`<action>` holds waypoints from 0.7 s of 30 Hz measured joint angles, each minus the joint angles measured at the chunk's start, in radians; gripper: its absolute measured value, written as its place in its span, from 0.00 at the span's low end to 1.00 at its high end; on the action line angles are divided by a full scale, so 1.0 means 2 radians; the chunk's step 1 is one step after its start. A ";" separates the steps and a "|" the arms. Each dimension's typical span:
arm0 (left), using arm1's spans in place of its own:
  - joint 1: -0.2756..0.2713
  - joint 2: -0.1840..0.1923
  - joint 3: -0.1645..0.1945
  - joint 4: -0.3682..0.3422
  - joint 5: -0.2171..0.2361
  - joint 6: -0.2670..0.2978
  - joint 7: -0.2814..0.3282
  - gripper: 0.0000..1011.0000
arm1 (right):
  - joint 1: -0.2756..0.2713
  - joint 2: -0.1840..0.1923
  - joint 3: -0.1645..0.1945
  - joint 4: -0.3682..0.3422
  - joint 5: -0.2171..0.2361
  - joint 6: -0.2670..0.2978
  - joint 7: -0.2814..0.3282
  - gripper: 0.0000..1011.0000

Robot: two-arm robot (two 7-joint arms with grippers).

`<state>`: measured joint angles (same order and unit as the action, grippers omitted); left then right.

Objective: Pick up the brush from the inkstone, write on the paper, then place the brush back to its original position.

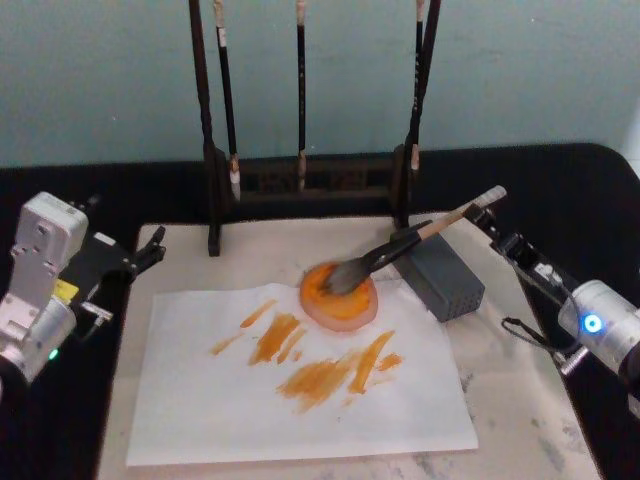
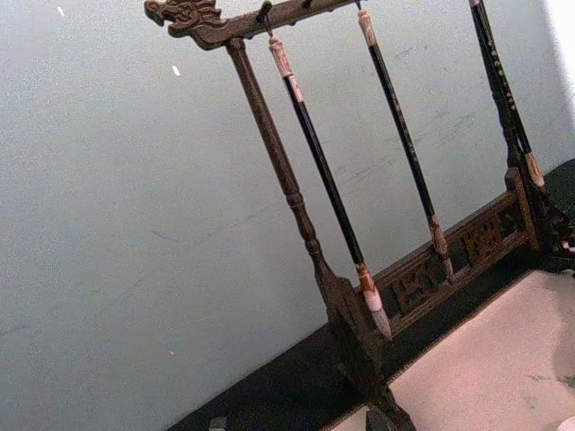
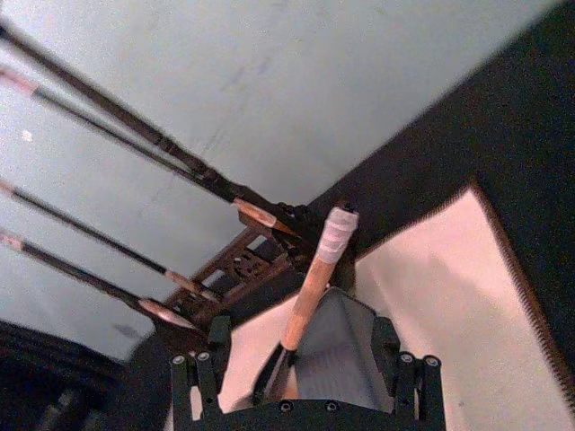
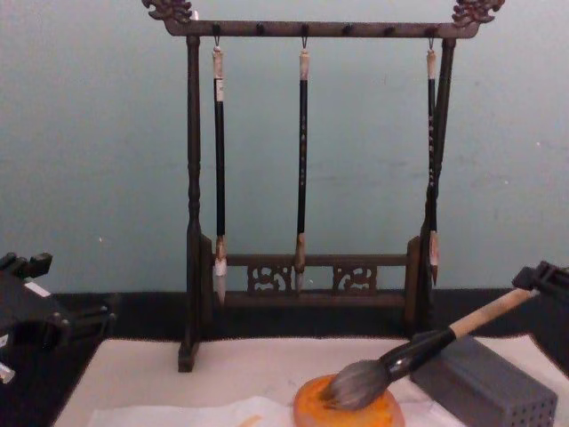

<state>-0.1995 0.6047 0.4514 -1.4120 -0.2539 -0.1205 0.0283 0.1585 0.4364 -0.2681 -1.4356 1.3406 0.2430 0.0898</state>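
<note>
Presently the brush [image 1: 400,250] lies with its grey-brown bristle head in the inkstone [image 1: 338,297], its handle slanting up across the top of the grey perforated block [image 1: 445,280], which stands just beside the inkstone. The inkstone rests on the far edge of the paper [image 1: 300,410], and orange strokes mark the sheet on the near side of the inkstone. The right pincer [image 1: 492,212] is at the whitish end of the handle, beyond the block from the inkstone; its fingers are open and merely flank the handle (the wrist view shows the handle [image 3: 310,287] running between the pincer's two sides). The left pincer [image 1: 150,245] sits well apart from the inkstone, off the paper's far left corner, its fingers open and holding nothing. Behind the inkstone stands the wooden rack [image 4: 307,276] with thin dark brushes hanging from it.
</note>
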 joint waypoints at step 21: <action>0.000 0.000 0.000 0.000 0.000 0.000 0.000 0.99 | -0.016 0.025 -0.086 -0.003 -0.375 -0.215 -0.059 0.99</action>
<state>-0.1995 0.6047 0.4514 -1.4120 -0.2539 -0.1205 0.0283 0.1259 0.4860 -0.4401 -1.4414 0.5914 -0.1871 -0.0279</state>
